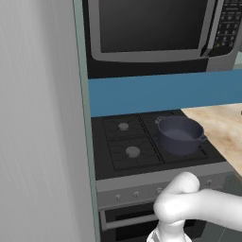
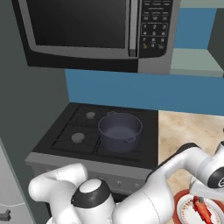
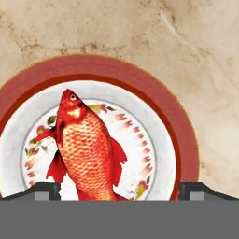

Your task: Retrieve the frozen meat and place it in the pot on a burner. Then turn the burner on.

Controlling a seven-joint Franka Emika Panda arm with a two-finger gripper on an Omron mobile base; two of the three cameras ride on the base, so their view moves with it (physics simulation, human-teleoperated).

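Note:
The frozen meat (image 3: 88, 149) looks like a red-orange fish. It lies on a white plate with a red rim (image 3: 154, 100) on the beige counter. My gripper (image 3: 119, 189) hangs straight above it, open, with one fingertip (image 3: 44, 190) on each side of the fish's tail end and nothing gripped. From the right base view, the gripper (image 2: 200, 202) is low at the right over the plate (image 2: 181, 210) and the meat (image 2: 204, 212). The dark blue-grey pot (image 1: 179, 134) (image 2: 120, 131) stands on the stove's right side. Two bare burners (image 1: 133, 151) (image 2: 78, 138) lie to its left.
A microwave (image 1: 151, 28) (image 2: 87, 26) hangs above the stove. Knobs (image 1: 137, 194) (image 2: 118, 183) line the stove's front panel. A tall grey panel (image 1: 38, 118) rises left of the stove. Beige counter (image 1: 222, 127) (image 2: 188, 131) runs to the right of the stove.

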